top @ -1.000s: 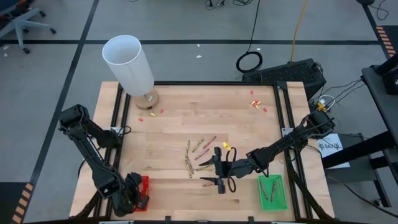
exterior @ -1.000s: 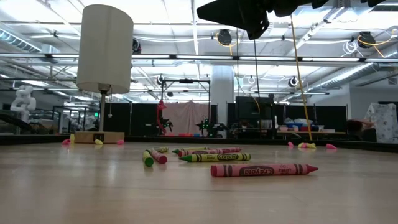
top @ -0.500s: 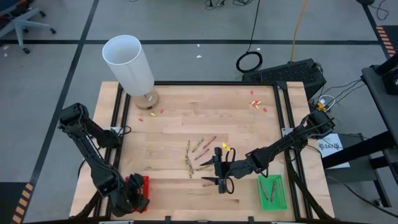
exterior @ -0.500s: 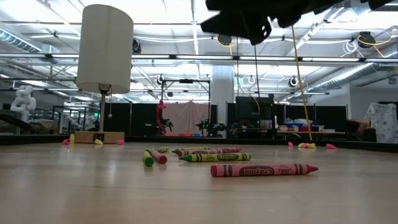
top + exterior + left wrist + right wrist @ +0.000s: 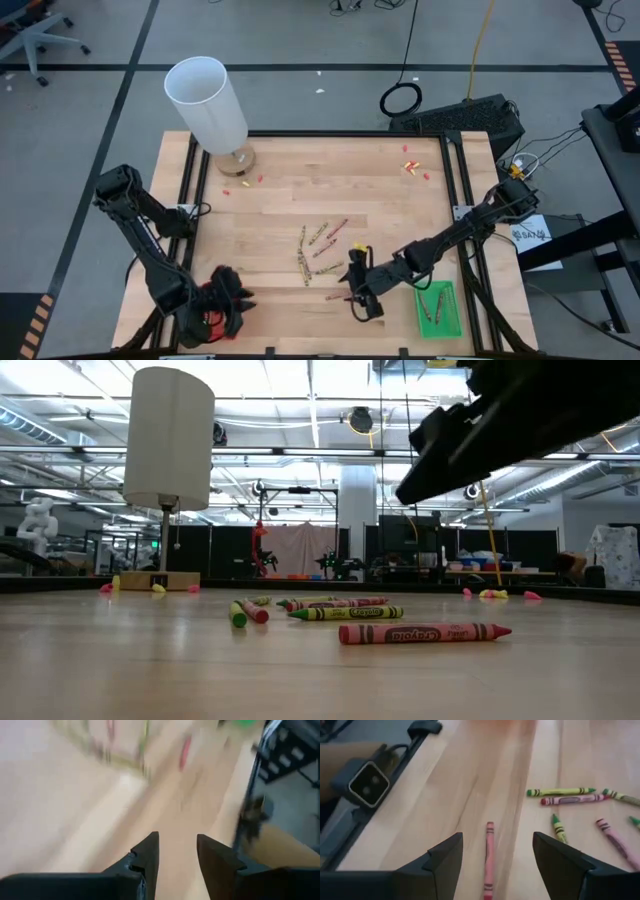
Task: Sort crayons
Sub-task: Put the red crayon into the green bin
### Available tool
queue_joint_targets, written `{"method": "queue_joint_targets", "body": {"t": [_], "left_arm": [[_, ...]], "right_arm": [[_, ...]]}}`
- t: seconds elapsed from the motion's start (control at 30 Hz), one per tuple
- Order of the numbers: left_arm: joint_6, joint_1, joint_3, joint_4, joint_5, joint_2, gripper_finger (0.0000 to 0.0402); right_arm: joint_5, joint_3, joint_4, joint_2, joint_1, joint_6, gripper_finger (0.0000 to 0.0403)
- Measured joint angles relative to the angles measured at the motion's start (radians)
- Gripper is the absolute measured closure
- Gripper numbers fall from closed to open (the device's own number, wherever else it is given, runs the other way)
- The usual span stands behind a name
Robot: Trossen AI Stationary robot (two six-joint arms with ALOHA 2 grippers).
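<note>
Right gripper [image 5: 492, 865], jaws wide and empty, hovers over the thin red wax crayon [image 5: 489, 860] at the table's six o'clock; it should descend centred, straddling the stick, while the left gripper [image 5: 177, 852], part-open and empty, swings upward at seven o'clock.

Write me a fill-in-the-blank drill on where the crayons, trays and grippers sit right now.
1. The right gripper hangs with open jaws straight over a single ____ crayon.
2. The tray at the table's right front corner is ____.
3. The left gripper is at the ____ tray, at the table's left front corner.
4. The white lamp stands at the table's back ____ corner.

Missing words: red; green; red; left
</note>
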Motion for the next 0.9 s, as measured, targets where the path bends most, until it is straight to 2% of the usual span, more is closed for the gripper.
{"method": "queue_joint_targets", "body": {"t": [0.1,0.33,0.6,0.9], "left_arm": [[0.147,0.011,0.000,0.023,-0.140,0.000,0.0270],[0.518,0.062,0.000,0.176,-0.347,0.032,0.0270],[0.805,0.126,0.000,0.443,-0.332,0.125,0.0270],[0.841,0.130,0.000,0.590,-0.300,0.193,0.0270]], "right_arm": [[-0.001,-0.001,-0.006,0.009,0.008,-0.021,0.0178],[-0.052,-0.003,0.032,0.100,0.009,0.021,0.0210],[-0.045,-0.003,0.047,0.189,0.006,0.080,0.0242],[0.058,-0.003,0.042,0.192,0.006,0.074,0.0280]]}}
